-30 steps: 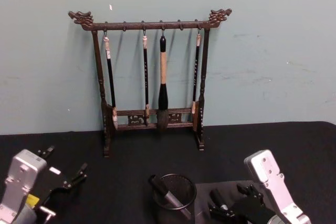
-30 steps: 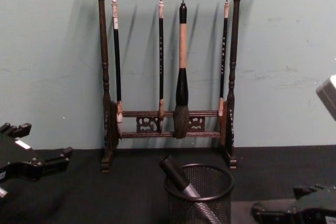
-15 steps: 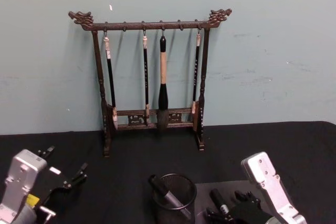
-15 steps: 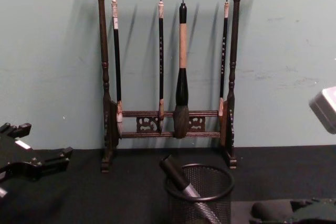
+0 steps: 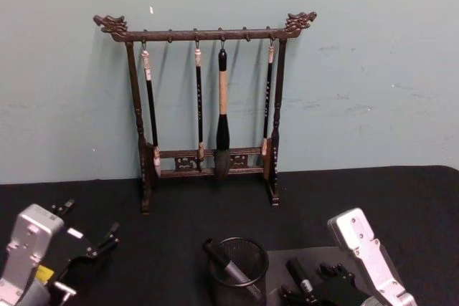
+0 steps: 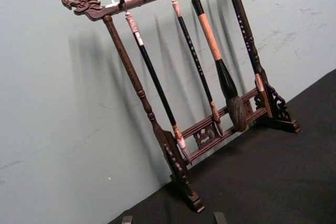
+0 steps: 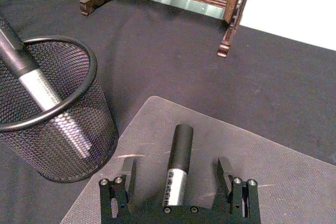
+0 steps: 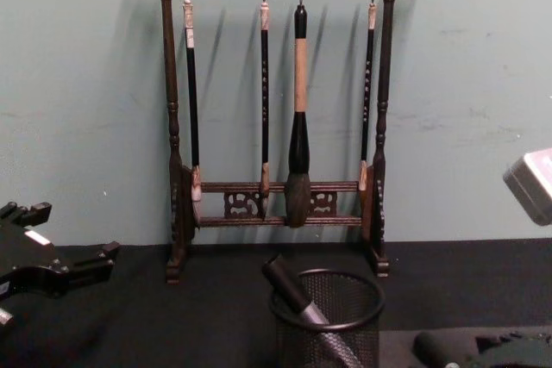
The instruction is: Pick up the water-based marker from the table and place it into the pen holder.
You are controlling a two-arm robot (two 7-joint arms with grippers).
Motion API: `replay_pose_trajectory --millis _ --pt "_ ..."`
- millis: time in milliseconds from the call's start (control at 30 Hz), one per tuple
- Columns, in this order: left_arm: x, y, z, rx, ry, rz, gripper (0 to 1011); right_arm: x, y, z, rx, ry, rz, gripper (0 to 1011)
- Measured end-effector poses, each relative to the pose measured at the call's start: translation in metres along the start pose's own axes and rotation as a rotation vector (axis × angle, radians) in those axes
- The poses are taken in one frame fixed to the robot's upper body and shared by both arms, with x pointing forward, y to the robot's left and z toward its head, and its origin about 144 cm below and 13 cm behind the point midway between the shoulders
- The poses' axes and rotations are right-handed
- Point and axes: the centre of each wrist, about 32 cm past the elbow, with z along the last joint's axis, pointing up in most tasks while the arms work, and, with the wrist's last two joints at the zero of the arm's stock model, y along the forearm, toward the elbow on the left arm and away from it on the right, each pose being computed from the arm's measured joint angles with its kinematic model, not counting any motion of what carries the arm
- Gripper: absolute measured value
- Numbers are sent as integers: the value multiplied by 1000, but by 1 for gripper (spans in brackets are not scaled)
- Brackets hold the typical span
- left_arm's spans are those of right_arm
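A pale teal wall backs a desk (image 5: 401, 198) draped in matte black cloth, with a smoother grey mat (image 7: 252, 150) laid on it. The right jaws stand wide and low over the mat, one finger on each side of the water-based marker (image 7: 177, 169) and neither touching it. The marker lies flat on the mat: a round barrel with a black cap and a silver printed body, its cap end pointing away from the jaws. The right arm (image 5: 362, 245), cased in silver-grey, slants down from the lower right. Just beside the mat stands the pen holder (image 7: 50, 114), a round black wire-mesh cup with a solid rim; a second marker (image 7: 31, 74) leans inside it. Behind, against the wall, a tall brush rack (image 5: 204, 105) of dark carved wood carries four hanging brushes. The left jaws, also spread apart, hover at the desk's left, well apart from the holder.
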Motion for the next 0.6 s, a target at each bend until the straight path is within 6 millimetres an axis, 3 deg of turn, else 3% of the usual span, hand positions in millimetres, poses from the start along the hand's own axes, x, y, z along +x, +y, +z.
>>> replay_pose_trajectory --millis 600 --pt "0 0 0 0 0 0 1001 3 4 -1 -9 19 20 1000"
